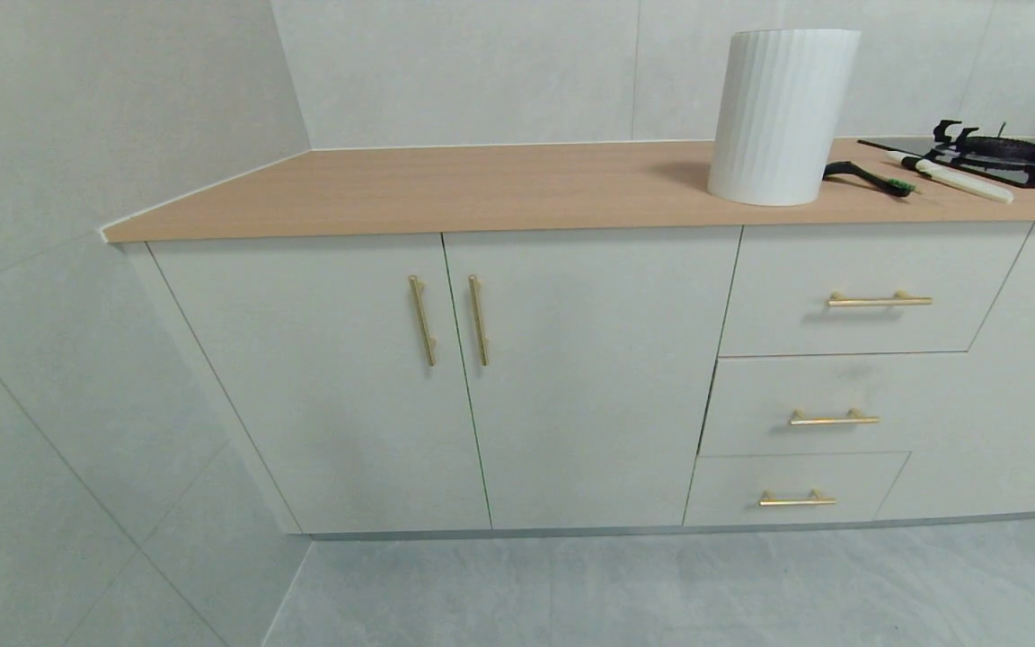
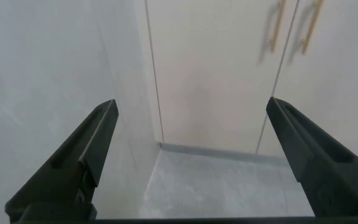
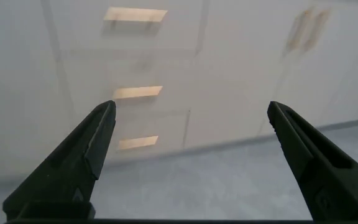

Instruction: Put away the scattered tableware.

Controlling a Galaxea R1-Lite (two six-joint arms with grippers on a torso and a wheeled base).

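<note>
On the wooden countertop (image 1: 482,184) at the far right lie a black-handled utensil (image 1: 868,177) and a white-handled utensil (image 1: 953,177), beside a tall white ribbed container (image 1: 781,115). My left gripper (image 2: 191,134) is open with nothing between its fingers, low down and facing the cabinet's corner near the floor. My right gripper (image 3: 191,134) is open too and holds nothing; it faces the stacked drawers (image 3: 135,93) from low down.
White cabinet doors (image 1: 446,377) with gold handles stand below the counter, with three drawers (image 1: 841,359) to their right. A black gas hob (image 1: 1012,153) sits at the counter's far right. A tiled wall closes the left side. Grey floor (image 1: 661,593) lies in front.
</note>
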